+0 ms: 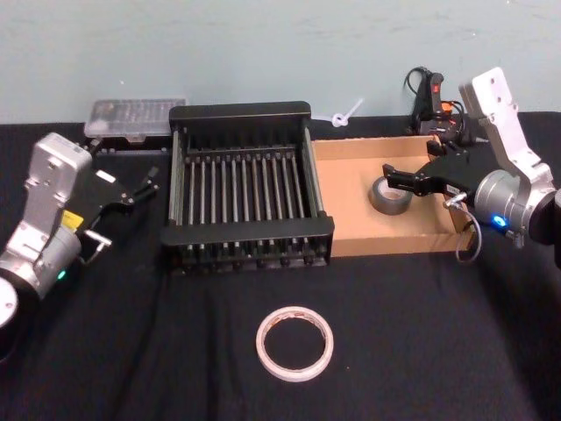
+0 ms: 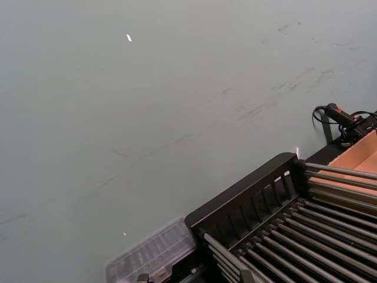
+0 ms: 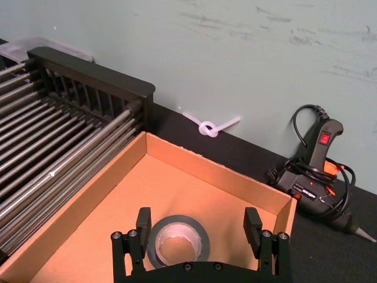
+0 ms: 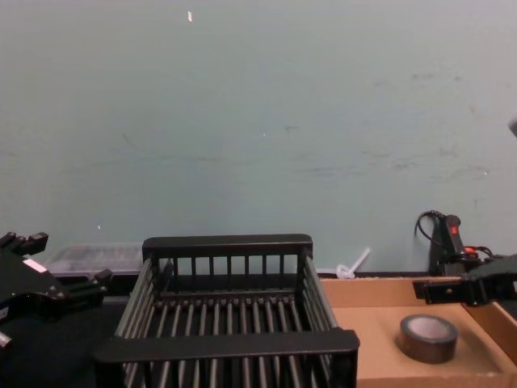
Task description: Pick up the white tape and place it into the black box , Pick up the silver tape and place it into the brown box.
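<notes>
The right gripper (image 3: pixel 200 233) is held with its jaws wide apart above the silver tape (image 3: pixel 177 240), which lies flat on the floor of the brown box (image 3: pixel 177 183), between and just beyond the two fingertips (image 3: pixel 143 221) (no contact is seen). In the head view the same gripper (image 1: pixel 392 178) is reached in over the box's right side, and the black box (image 1: pixel 250 186) is set touching the brown box on the side away from the arm. The left gripper (image 1: pixel 140 189) is kept off to the left of the black box, its jaws spread open and nothing between them. The white tape (image 1: pixel 294 343) is left flat on the black table (image 1: pixel 421 351), well apart from both grippers, in front of the black box.
</notes>
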Controlling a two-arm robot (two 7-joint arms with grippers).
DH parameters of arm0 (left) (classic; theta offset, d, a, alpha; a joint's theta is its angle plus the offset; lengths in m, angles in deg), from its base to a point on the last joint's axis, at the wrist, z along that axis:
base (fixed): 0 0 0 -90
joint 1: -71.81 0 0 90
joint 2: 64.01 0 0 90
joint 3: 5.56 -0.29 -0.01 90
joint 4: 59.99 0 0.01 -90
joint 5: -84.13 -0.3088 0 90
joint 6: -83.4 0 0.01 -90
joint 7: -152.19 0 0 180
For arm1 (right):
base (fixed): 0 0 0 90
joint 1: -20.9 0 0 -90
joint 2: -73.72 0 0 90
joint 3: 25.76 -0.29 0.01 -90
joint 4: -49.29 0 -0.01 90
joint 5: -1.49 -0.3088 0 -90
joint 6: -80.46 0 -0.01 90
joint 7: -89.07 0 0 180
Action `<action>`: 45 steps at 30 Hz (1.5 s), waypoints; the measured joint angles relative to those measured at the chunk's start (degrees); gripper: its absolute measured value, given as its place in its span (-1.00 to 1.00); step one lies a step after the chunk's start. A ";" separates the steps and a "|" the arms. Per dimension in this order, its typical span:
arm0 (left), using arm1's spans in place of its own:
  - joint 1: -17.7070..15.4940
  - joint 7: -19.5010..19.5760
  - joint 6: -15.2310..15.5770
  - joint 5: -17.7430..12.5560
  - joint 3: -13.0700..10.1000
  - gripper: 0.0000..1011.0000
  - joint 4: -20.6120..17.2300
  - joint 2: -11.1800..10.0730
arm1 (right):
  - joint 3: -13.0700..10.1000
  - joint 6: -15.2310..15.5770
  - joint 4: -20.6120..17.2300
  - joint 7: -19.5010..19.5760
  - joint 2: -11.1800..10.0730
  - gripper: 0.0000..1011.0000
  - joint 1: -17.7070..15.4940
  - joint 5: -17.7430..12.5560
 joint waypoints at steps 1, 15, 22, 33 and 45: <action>0.00 0.00 0.00 0.00 0.00 0.98 0.00 0.00 | -0.14 -0.11 -0.19 -0.20 -0.05 0.98 -0.15 -0.02; 0.00 0.00 0.00 0.00 0.00 0.98 0.00 0.00 | -2.32 -3.51 -9.74 -2.65 -3.90 0.98 -7.20 -1.26; 0.00 0.00 0.00 0.00 0.00 0.98 0.00 0.00 | -3.09 -6.00 -14.98 -3.93 -6.80 0.98 -12.78 -2.15; 0.00 0.00 0.00 0.00 0.00 0.98 0.00 0.00 | -3.11 -10.68 -20.36 -7.26 -11.08 0.98 -21.09 -4.21; 0.00 0.00 0.00 0.00 0.00 0.98 0.00 0.00 | 1.76 -10.99 -20.77 -11.44 -13.09 0.98 -21.15 -3.80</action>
